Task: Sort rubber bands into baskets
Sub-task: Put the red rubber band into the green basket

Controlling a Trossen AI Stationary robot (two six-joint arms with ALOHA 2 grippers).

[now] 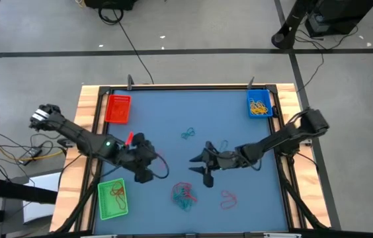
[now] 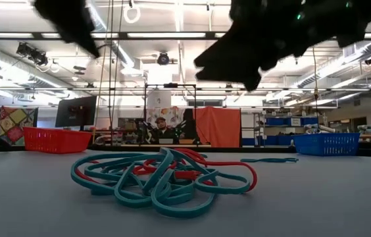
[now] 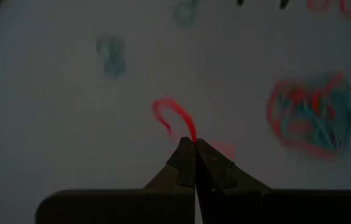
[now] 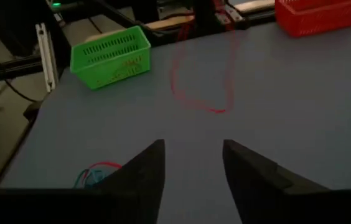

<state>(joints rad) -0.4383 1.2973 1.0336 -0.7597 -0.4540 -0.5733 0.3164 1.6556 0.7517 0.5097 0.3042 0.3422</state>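
Observation:
My left gripper [image 1: 152,165] [image 3: 195,144] is shut on a red rubber band [image 3: 174,115] above the blue mat, between the green basket [image 1: 112,198] and a heap of teal and red bands [image 1: 183,194] [image 2: 162,178]. The band also shows in the right wrist view [image 4: 203,81], hanging as a long loop. My right gripper [image 1: 200,168] [image 4: 194,148] is open and empty, right of the left gripper and facing it. The red basket [image 1: 118,109] stands at the far left and the blue basket [image 1: 259,104], with yellow bands in it, at the far right. My left gripper pinches the red band's strand [image 3: 191,133] between its two fingertips. The rest of the band curves out past the tips as an open loop [image 4: 216,109] that hangs slack below the gripper. Whether its lower end touches the mat I cannot tell.
The green basket holds some red bands. Loose teal bands [image 1: 188,134] [image 1: 223,145] lie mid-mat and a red one [image 1: 228,198] lies near the front. Wooden table edges [image 1: 87,112] frame the mat. Black cables run on the floor beyond.

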